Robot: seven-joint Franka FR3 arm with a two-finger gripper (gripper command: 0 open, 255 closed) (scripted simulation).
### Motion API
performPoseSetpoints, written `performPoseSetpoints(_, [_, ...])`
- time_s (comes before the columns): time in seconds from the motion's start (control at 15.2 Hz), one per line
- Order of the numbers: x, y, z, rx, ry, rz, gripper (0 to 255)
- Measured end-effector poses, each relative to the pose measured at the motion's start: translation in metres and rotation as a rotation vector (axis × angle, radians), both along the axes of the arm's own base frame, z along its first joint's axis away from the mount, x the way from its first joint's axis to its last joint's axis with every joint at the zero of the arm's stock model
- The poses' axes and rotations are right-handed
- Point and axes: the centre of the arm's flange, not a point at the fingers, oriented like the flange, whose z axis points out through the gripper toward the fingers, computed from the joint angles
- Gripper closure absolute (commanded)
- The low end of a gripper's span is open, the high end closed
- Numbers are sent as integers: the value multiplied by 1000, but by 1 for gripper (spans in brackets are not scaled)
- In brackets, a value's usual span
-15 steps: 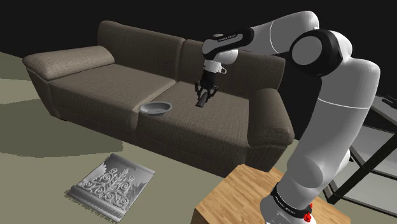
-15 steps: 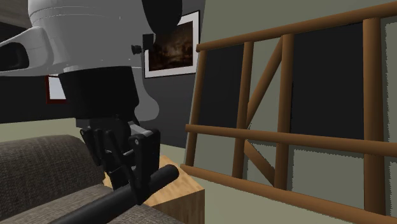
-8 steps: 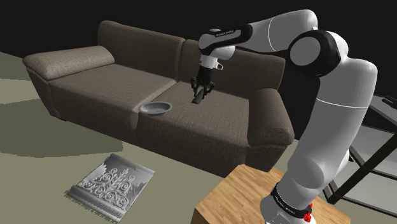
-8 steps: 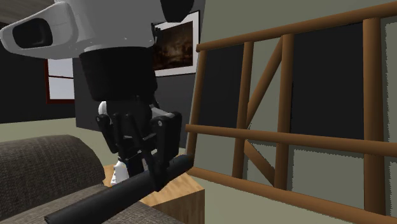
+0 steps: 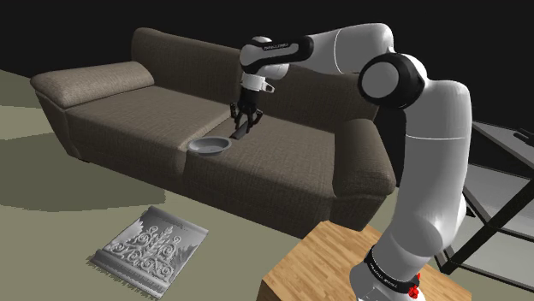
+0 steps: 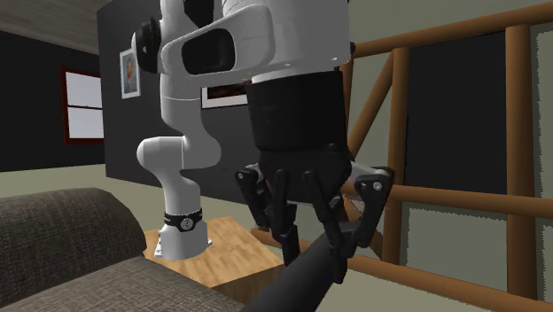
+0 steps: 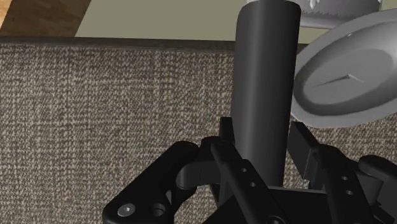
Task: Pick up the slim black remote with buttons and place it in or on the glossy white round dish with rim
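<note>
**Remote held beside the dish.** The dish (image 5: 210, 146), round, grey and rimmed, sits at the front of the sofa (image 5: 128, 128) seat, where two cushions meet; take it as your reference.

- **Gripper:** The gripper (image 5: 244, 122) hangs just above the dish and to the shoulder view's right of it, pointing down toward the seat.
- **Grip:** Its two fingers (image 7: 226, 133) are closed on the remote (image 7: 265, 89), one pressed to each long side, gripping it near one end.
- **Remote:** It appears as a plain black bar, and you cannot make out buttons on it.
- **Wrist view:** The remote's free end reaches out past the fingers and slightly overlaps the dish's near rim. You cannot tell whether it is over the dish or just short of it.
- **Second exterior view:** The remote slants down from the gripper.
- **Arm and stand:** The arm (image 5: 428, 154) arches over toward the dish from the wooden stand (image 5: 329, 261). The stand is well apart from the dish, at the shoulder view's lower right.
- **Rug:** A patterned rug (image 5: 150, 248) lies on the floor in front of the sofa, below the dish in the shoulder view.
</note>
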Motion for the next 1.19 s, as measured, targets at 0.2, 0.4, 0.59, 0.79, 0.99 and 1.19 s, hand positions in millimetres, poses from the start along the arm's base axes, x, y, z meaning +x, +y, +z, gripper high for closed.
performPoseSetpoints(0.2, [24,29,1,0,0,0,255])
performPoseSetpoints(0.4, [47,61,-1,0,0,0,255])
performPoseSetpoints(0.59, [73,91,-3,0,0,0,255])
performPoseSetpoints(0.79, [79,100,-15,0,1,-1,255])
performPoseSetpoints(0.99, [81,102,-30,0,1,-1,255])
performPoseSetpoints(1.19, [81,102,-46,0,1,-1,255])
